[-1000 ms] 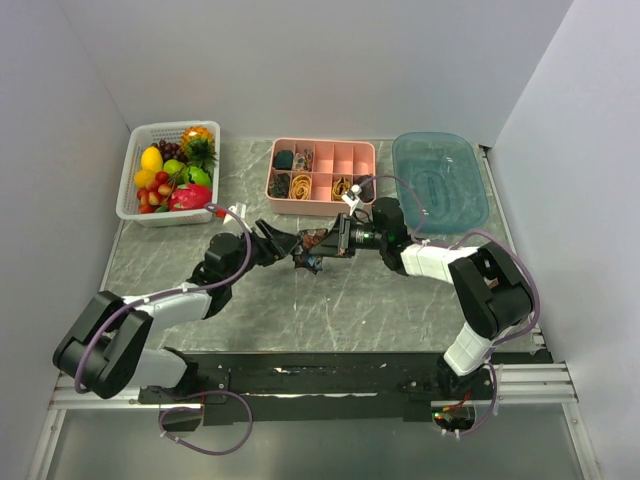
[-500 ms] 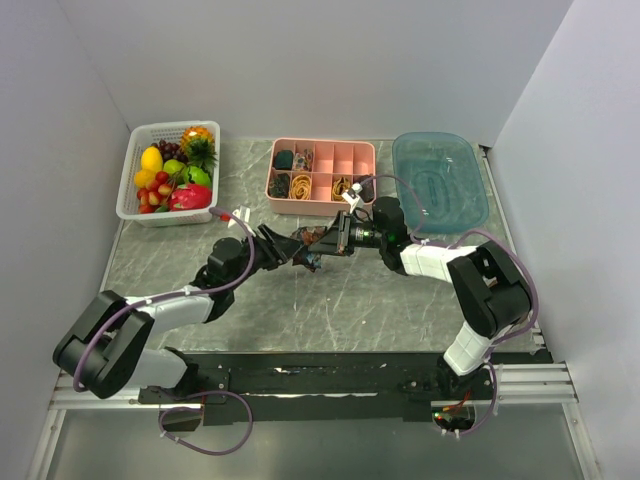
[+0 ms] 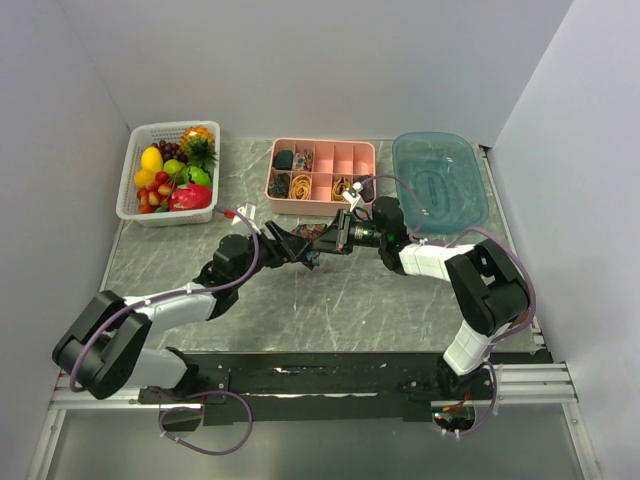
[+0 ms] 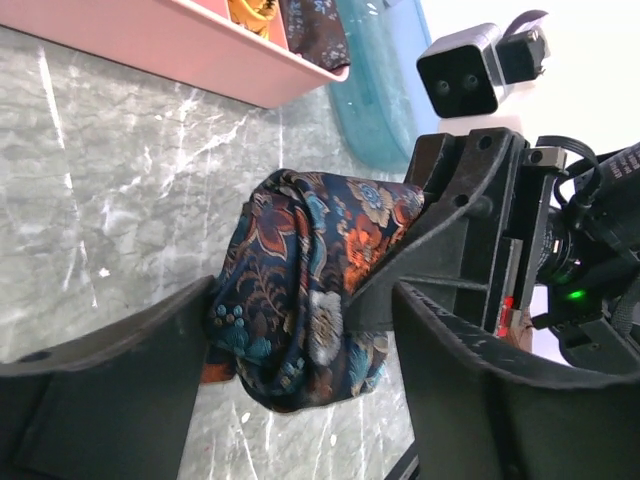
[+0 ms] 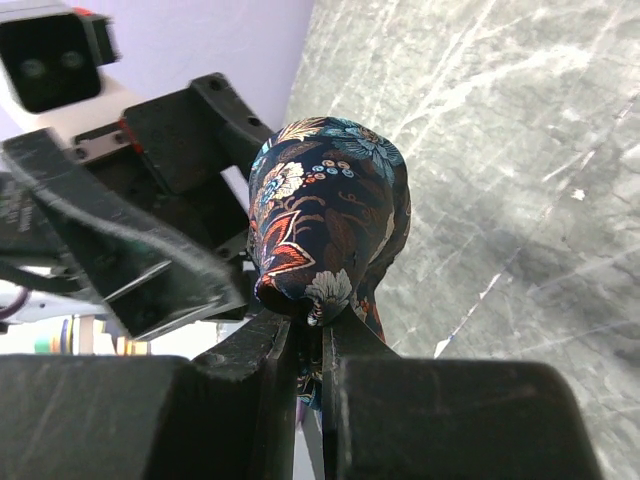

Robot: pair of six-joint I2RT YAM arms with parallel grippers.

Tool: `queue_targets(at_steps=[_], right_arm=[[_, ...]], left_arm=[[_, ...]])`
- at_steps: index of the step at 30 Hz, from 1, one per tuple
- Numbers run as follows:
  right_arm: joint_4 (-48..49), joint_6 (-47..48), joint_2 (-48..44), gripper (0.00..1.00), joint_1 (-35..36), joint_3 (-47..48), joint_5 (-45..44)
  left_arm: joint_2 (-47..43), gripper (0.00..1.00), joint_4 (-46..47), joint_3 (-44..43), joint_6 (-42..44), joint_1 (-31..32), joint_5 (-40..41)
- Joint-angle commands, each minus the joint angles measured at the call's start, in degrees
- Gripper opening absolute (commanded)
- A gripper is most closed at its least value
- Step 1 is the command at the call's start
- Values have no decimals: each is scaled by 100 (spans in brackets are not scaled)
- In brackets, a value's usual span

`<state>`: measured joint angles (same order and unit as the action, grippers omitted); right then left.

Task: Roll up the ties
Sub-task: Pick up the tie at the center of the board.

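My right claw (image 5: 310, 345) pinched the rolled tie (image 5: 325, 210) tight over the table (image 5: 500, 150); my left claw (image 4: 300, 300) stood spread around it, perhaps just touching.

The rolled tie (image 4: 300, 290) is dark navy-black, crowded with a paisley and flower pattern in orange-red, teal blue, tan and cream. The left gripper (image 4: 300, 305) and right gripper (image 5: 312, 335) are matte black, on arms of white and black, and the table (image 3: 350, 300) is grey marble with thin white veins. The compartment tray (image 3: 322, 208) is salmon pink with yellow-orange and dark patterned contents, the tub (image 3: 440, 185) is translucent teal-blue, and the white basket (image 3: 127, 180) holds yellow, green, red and orange fruit (image 3: 175, 170).
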<state>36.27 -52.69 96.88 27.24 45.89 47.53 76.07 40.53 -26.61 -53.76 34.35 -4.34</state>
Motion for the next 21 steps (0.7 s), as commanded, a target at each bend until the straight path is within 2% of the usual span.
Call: queue_targets(at_steps=[1,3,4,10,21], right_arm=[[-285,346,-345,0,44,525,-428],[-776,591,-433,0,27,675,-542],[-953,671,-451,0,27,867,-647],[-1850,1129,-407,0,-61,1571,-885],[-2993,1778,23,0,-430,2670,-1253]], left_arm=[[-505,81,-773,-406,339,55,414],[-734,84,-1090,-608,541,11,416],[-795,88,-1413,-678,594,-7,677],[-1042,91,-2145,-1144,1042,-200,847],[-1086,93,-2322,-1092,1236,-569,856]])
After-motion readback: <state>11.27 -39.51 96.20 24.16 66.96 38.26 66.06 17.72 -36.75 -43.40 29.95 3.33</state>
